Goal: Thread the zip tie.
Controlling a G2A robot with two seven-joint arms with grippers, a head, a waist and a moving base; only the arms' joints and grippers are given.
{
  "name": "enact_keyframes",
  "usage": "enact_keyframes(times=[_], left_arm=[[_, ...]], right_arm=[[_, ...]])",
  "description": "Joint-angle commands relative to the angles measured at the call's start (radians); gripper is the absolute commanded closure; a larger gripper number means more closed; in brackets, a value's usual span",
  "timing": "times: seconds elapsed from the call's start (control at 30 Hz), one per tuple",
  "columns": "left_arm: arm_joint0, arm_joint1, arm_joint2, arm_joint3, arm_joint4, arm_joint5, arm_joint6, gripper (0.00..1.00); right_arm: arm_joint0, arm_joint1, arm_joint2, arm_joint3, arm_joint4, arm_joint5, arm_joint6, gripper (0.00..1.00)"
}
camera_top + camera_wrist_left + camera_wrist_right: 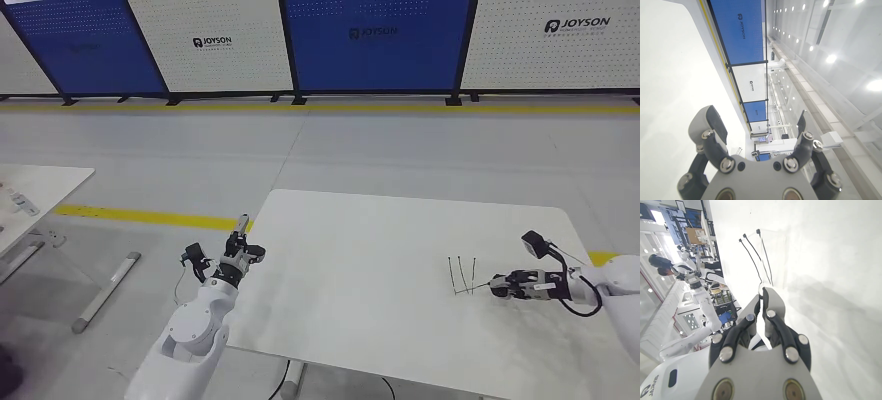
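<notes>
Right gripper [762, 292]: fingers nearly closed, and a thin black tail runs straight in between the tips. It's pinching the end of a zip tie!
Right gripper, place: low at the right of the top view [492, 287], held well above the table [380, 260] and pointing toward frame left.
Zip tie [751, 258]: black and slim, stretched out in the air from the nearly closed tips over the white tabletop.
Other three zip ties [758, 231]: just beside the held one, lying flat and roughly crosswise to it, heads away from the gripper. In the top view the whole bunch [460, 275] shows as thin dark lines right of centre, directly left of the right gripper.
Left gripper [757, 117]: wide open, dark pads facing each other, nothing between them.
Left gripper, place: left of centre in the top view [241, 228], at the table's left edge and pointing toward frame top, well apart from the ties.
Table: white, taking up the lower middle and right of the top view.
Surroundings: a yellow floor line [150, 215] runs behind the table, blue and white partition panels [380, 45] stand along frame top, and a second white table [40, 190] shows at frame left.
</notes>
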Motion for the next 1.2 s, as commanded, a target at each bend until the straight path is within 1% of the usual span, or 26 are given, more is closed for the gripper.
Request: enact_keyframes(times=[0.0,0.2,0.33,0.43,0.5,0.67,0.73,0.77,0.8,0.87,0.9,1.17], left_arm=[[0.0,0.0,0.0,0.0,0.0,0.0,0.0,0.0],[0.0,0.0,0.0,0.0,0.0,0.0,0.0,0.0],[0.0,0.0,0.0,0.0,0.0,0.0,0.0,0.0],[0.0,0.0,0.0,0.0,0.0,0.0,0.0,0.0],[0.0,0.0,0.0,0.0,0.0,0.0,0.0,0.0],[0.0,0.0,0.0,0.0,0.0,0.0,0.0,0.0],[0.0,0.0,0.0,0.0,0.0,0.0,0.0,0.0],[0.0,0.0,0.0,0.0,0.0,0.0,0.0,0.0],[0.0,0.0,0.0,0.0,0.0,0.0,0.0,0.0],[0.0,0.0,0.0,0.0,0.0,0.0,0.0,0.0],[0.0,0.0,0.0,0.0,0.0,0.0,0.0,0.0],[0.0,0.0,0.0,0.0,0.0,0.0,0.0,0.0]], right_arm=[[0.001,0.0,-0.007,0.002,0.01,-0.003,0.0,1.0],[0.0,0.005,-0.037,-0.006,0.038,-0.013,0.0,1.0],[-0.013,0.023,-0.046,-0.046,0.076,-0.013,0.0,1.0],[-0.03,0.049,-0.039,-0.09,0.108,-0.013,0.0,1.0],[-0.046,0.072,-0.027,-0.126,0.129,-0.013,0.0,1.0],[-0.099,0.134,0.038,-0.221,0.173,-0.013,0.0,1.0],[-0.134,0.161,0.074,-0.282,0.191,-0.013,0.0,1.0],[-0.152,0.173,0.09,-0.318,0.201,-0.013,0.0,1.0],[-0.18,0.191,0.111,-0.372,0.209,-0.013,0.0,1.0],[-0.225,0.218,0.143,-0.45,0.213,-0.013,0.0,1.0],[-0.24,0.227,0.152,-0.476,0.211,-0.013,0.0,1.0],[-0.24,0.227,0.152,-0.476,0.211,-0.013,0.0,1.0]])
